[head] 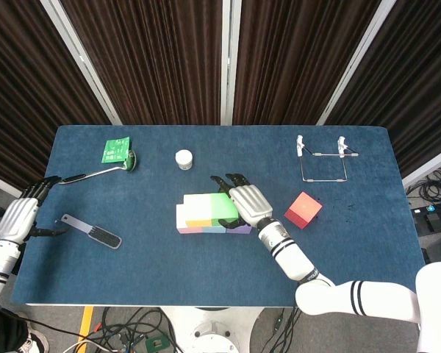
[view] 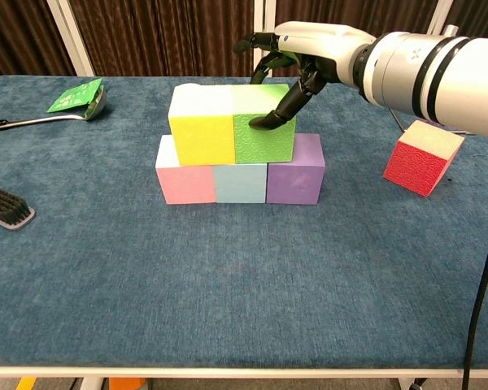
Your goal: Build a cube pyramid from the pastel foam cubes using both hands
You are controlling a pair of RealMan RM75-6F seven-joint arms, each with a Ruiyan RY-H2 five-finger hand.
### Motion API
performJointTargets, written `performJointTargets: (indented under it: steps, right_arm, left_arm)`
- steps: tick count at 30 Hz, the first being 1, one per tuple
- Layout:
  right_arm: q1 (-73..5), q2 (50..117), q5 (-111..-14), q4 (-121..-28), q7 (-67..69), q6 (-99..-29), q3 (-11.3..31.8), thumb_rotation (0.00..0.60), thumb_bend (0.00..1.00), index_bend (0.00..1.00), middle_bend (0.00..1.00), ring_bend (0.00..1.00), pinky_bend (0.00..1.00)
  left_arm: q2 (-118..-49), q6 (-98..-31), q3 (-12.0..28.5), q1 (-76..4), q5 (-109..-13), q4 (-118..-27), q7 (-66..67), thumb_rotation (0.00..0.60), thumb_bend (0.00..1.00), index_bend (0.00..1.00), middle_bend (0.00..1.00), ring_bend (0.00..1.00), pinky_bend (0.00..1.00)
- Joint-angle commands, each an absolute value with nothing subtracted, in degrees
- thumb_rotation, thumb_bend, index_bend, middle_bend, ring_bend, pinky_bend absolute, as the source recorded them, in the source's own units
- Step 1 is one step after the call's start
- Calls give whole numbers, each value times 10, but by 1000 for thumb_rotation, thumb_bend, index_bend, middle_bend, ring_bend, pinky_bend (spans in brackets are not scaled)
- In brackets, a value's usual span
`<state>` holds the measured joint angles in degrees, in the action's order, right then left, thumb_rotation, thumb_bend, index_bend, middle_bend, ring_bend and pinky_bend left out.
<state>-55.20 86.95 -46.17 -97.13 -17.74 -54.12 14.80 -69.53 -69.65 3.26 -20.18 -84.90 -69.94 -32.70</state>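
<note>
We saw a blue cloth-covered surface (view: 228, 276) with a small stack of pastel foam cubes near its middle. The bottom row held three cubes touching side by side: a pink cube (view: 185, 176) on the left, a light blue cube (view: 240, 182) in the middle and a purple cube (view: 296, 173) on the right. On top of them sat a yellow cube (view: 199, 130) and a green cube (view: 262, 130), pressed against each other. A red cube (view: 421, 158) lay tilted on the surface, well apart to the right of the stack.

The right hand (view: 297, 57) reached in from the right and arched over the green cube. Its dark fingers (view: 278, 110) were curled down, with the tips touching the cube's front face near the top edge; the other fingers passed over the top toward the back. We took this as the hand gripping the green cube. In the head view the same hand (head: 246, 204) covered the right end of the stack.

The left hand (head: 18, 217) rested at the far left edge of the surface, holding nothing, its fingers spread and apart.

Toward the left we also saw a dark brush (head: 92, 232) lying flat, a long-handled spoon (head: 103, 170) with a green packet (head: 116, 150) beside its bowl, a small white jar (head: 184, 158) behind the stack, and a wire rack (head: 321, 158) at the far right.
</note>
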Motion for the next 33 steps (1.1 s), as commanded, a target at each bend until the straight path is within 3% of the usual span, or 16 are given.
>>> performJointTargets:
  steps: [1, 33]
  right_arm:
    - [-553, 870, -460, -972, -180, -542, 149, 600, 209, 0, 378, 0, 0]
    - [-542, 845, -468, -1007, -177, -543, 145, 600, 124, 0, 128, 0, 0]
  left_arm:
    - [-696, -698, 32, -201, -850, -697, -329, 600, 57, 80, 47, 5, 71]
    - [-694, -697, 33, -202, -849, -702, -327, 600, 58, 80, 46, 5, 71]
